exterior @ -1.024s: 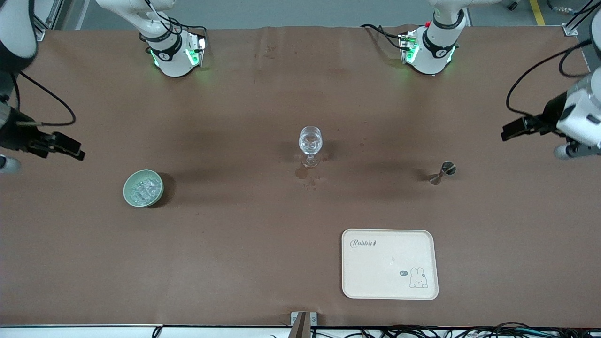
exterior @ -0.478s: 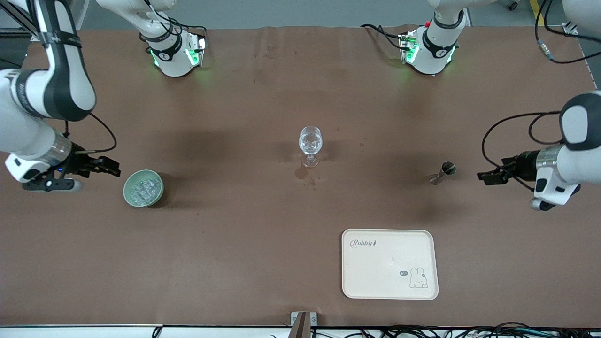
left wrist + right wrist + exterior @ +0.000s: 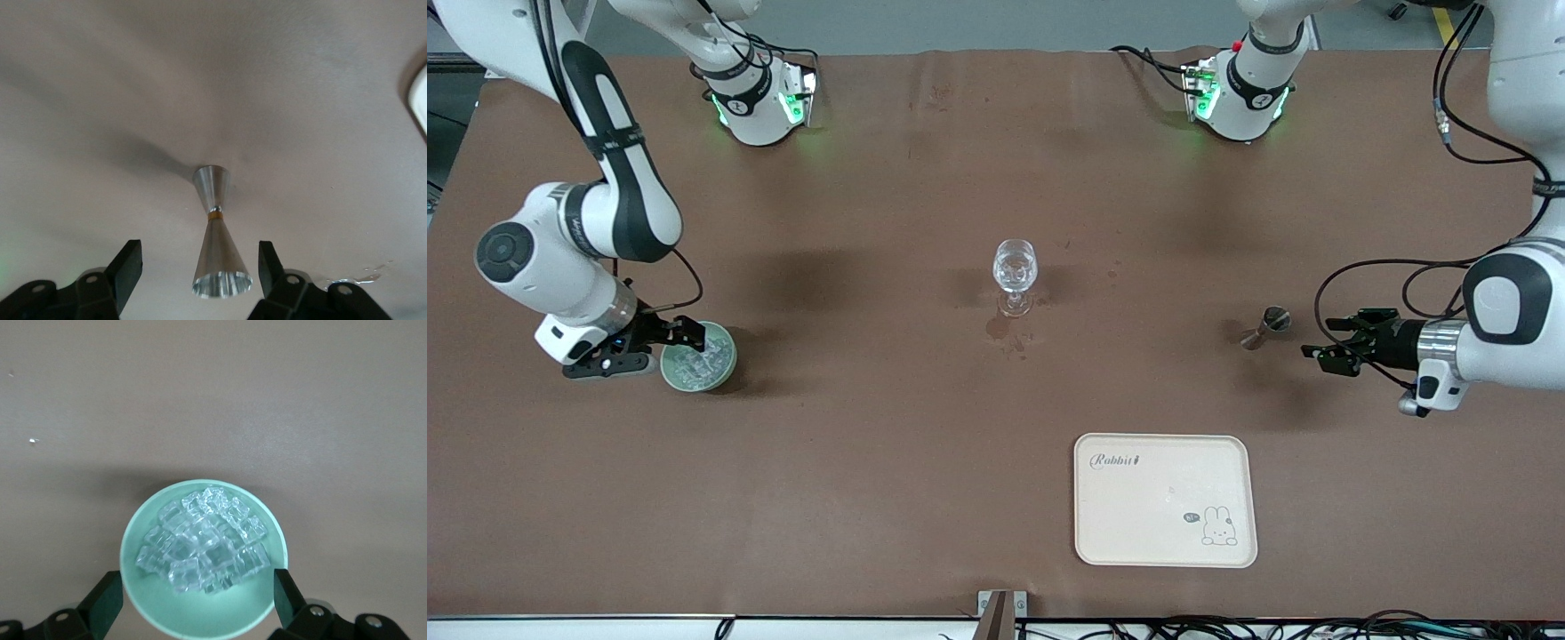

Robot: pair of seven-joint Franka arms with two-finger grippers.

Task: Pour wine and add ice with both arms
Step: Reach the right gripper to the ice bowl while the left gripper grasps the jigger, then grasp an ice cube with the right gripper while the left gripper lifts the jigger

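Note:
A mint-green bowl (image 3: 725, 364) of ice (image 3: 696, 360) sits toward the right arm's end of the table. My right gripper (image 3: 691, 334) is open, low over the bowl's rim. In the right wrist view its fingers straddle the bowl (image 3: 200, 618) and the ice (image 3: 203, 543), with the gripper (image 3: 197, 587) empty. A steel jigger (image 3: 1263, 327) sits toward the left arm's end. My left gripper (image 3: 1319, 349) is open, low beside it and apart from it. In the left wrist view the jigger (image 3: 215, 233) lies ahead between the gripper's (image 3: 199, 257) open fingers. A clear wine glass (image 3: 1015, 274) stands mid-table.
A cream tray (image 3: 1138, 524) with a rabbit print lies nearer the front camera than the jigger. A dark stain (image 3: 999, 328) marks the brown table cover by the glass's foot. Both arm bases (image 3: 758, 102) stand at the table's back edge.
Both arms have swung in from the table's ends and come down: the right gripper to the ice bowl, the left gripper to the jigger. Nothing on the table has moved.

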